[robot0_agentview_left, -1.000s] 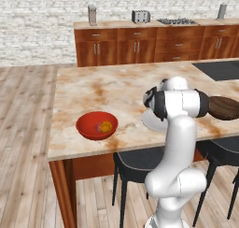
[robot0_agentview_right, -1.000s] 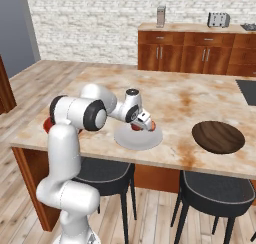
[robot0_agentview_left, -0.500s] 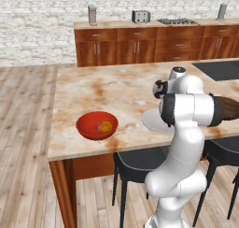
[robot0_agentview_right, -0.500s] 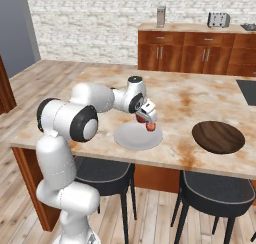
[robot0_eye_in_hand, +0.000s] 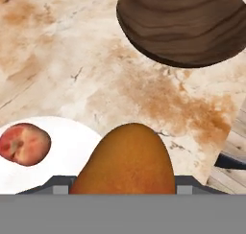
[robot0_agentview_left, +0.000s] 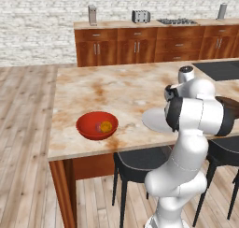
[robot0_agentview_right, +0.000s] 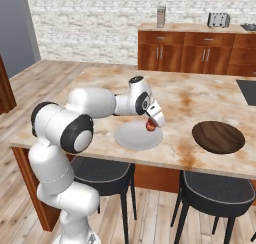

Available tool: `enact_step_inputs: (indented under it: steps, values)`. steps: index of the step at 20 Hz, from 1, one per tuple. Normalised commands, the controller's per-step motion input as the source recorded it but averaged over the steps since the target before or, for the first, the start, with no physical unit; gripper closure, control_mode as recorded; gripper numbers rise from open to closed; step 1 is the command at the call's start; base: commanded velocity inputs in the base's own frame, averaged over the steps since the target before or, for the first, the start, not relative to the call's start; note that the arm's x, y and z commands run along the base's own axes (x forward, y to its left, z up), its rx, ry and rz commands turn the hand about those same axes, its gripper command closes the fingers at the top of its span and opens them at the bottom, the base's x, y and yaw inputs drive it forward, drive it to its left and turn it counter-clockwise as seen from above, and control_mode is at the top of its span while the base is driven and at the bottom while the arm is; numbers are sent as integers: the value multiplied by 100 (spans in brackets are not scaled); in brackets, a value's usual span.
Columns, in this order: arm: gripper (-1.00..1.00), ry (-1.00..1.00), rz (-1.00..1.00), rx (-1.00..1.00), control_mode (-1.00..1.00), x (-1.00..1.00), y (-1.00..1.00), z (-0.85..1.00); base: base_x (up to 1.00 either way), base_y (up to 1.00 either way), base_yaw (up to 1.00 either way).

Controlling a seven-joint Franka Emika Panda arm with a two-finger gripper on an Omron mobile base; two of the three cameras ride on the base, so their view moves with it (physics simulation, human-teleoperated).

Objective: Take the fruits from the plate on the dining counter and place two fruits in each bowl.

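My gripper (robot0_agentview_right: 153, 121) is shut on a small brown-orange fruit (robot0_eye_in_hand: 126, 161), which it holds just above the right rim of the pale plate (robot0_agentview_right: 131, 136) on the dining counter (robot0_agentview_right: 190, 95). One reddish fruit (robot0_eye_in_hand: 24, 143) still lies on the plate (robot0_eye_in_hand: 72, 149). The dark brown bowl (robot0_agentview_right: 218, 136) stands to the right of the plate, with nothing in it that I can see, and appears ahead in the hand view (robot0_eye_in_hand: 185, 22). The red bowl (robot0_agentview_left: 97, 125) stands at the counter's left front and holds an orange-yellow fruit (robot0_agentview_left: 107, 126) and a reddish one (robot0_agentview_left: 98, 127). In the left base view my arm covers the gripper.
Black stools (robot0_agentview_right: 215, 190) (robot0_agentview_right: 102, 170) stand tucked under the counter's near edge. A dark inset panel (robot0_agentview_left: 219, 68) lies in the counter's far right. Wall cabinets with a toaster (robot0_agentview_right: 218, 19) run along the back.
The arm has swung to the right with the fruit in its gripper, from over the plate's middle to its right rim, nearer the dark brown bowl.
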Motion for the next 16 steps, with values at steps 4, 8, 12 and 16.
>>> enact_step_inputs:
  steps: [4, 8, 12, 16]
  values:
    - [100, 0, -33, -7, -100, -16, -78, 17, 0, 0, 0]
    - [100, 2, -13, 0, -100, 0, -82, 24, 0, 0, 0]
    - [100, 0, 3, 0, -100, 0, -82, 11, 0, 0, 0]
    - [100, 0, 29, 0, -100, 0, -74, 0, 0, 0, 0]
